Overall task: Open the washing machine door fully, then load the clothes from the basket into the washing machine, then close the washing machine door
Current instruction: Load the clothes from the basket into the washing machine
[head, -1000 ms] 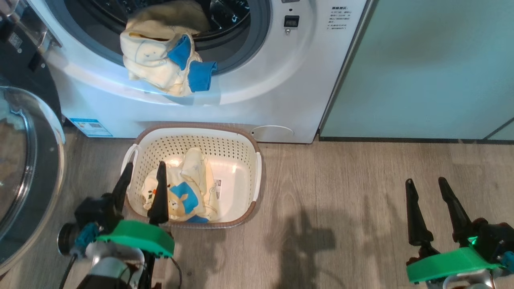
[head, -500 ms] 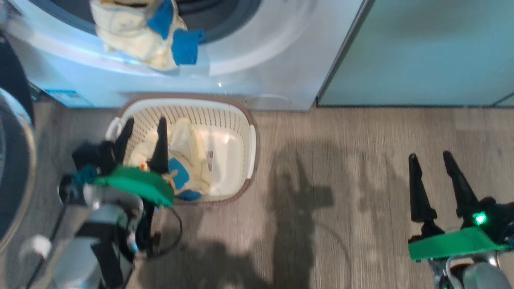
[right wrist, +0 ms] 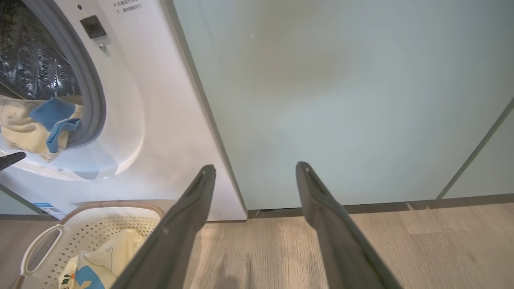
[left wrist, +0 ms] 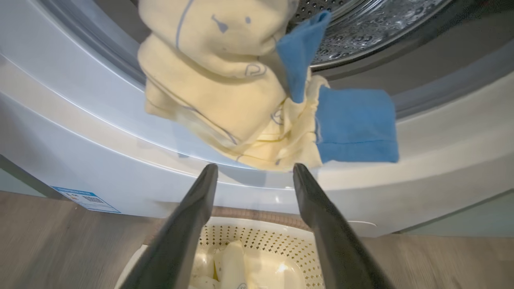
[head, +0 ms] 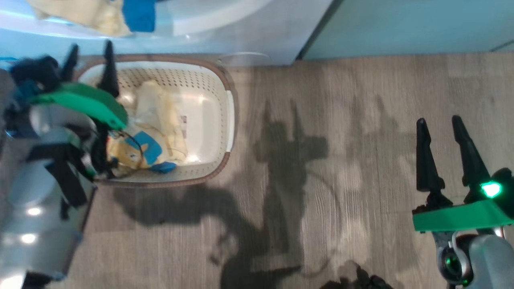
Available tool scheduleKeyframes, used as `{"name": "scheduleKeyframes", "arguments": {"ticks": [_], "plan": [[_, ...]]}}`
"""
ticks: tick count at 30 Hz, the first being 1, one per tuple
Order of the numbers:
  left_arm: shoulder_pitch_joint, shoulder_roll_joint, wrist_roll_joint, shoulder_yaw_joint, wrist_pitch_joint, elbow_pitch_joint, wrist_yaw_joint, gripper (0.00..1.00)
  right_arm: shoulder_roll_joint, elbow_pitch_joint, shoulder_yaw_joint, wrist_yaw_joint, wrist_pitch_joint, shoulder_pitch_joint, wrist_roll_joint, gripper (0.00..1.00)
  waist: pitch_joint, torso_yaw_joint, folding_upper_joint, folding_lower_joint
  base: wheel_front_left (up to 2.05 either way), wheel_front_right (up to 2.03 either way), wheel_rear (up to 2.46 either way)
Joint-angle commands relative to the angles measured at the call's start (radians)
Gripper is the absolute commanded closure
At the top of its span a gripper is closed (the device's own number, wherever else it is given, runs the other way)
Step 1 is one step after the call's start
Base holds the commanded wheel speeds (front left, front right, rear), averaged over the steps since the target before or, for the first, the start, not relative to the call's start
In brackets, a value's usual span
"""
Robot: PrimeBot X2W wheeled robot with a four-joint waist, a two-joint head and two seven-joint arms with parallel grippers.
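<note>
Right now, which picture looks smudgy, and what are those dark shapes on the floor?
Head view: the left claw and the cream perforated plastic basket look smeared; the dark shapes are shadows on the grey wood floor. Left wrist view: the pale-yellow garment with blue trim is sharp.

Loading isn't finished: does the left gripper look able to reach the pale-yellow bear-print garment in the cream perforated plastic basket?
Likely yes: the open left gripper hangs over the basket, and nothing covers the garment.

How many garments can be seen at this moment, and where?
2. A cream garment with blue trim hangs over the lower lip of the opening of the washing machine; a bear-print garment lies crumpled in the basket. That pile could hide another.
</note>
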Motion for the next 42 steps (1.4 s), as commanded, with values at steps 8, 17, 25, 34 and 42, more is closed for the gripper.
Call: {"name": "scheduleKeyframes", "arguments": {"ticks": [8, 17, 25, 34, 42], "plan": [[-0.16, 0.084, -0.015, 0.061, -0.038, 0.132, -0.043, 0.0, -0.013, -0.035, 0.033, -0.003, -0.007, -0.039, 0.036, 0.0, 0.068, -0.051, 0.0, -0.0003, 0.0, 0.0, 0.0], [-0.234, 0.114, -0.025, 0.077, -0.074, 0.268, -0.07, 0.0, -0.013, -0.027, 0.041, -0.003, -0.007, -0.044, 0.052, 0.0, 0.07, -0.067, 0.0, -0.0003, 0.0, 0.0, 0.0], [-0.261, 0.107, -0.017, 0.049, -0.098, 0.337, -0.122, 1.0, -0.013, -0.023, 0.04, -0.003, -0.007, -0.044, 0.048, 0.0, 0.06, -0.062, 0.0, -0.0003, 0.0, 0.0, 0.0], [-0.27, 0.105, -0.009, 0.018, -0.088, 0.348, -0.151, 1.0, -0.013, -0.024, 0.026, -0.003, -0.007, -0.029, 0.04, 0.0, 0.039, -0.04, 0.0, -0.0003, 0.0, 0.0, 0.0], [-0.268, 0.145, -0.01, -0.002, 0.013, 0.215, -0.157, 1.0, -0.013, -0.03, 0.016, -0.003, -0.007, -0.019, 0.009, 0.0, 0.028, -0.02, 0.0, -0.0003, 0.0, 0.0, 0.0]]}}
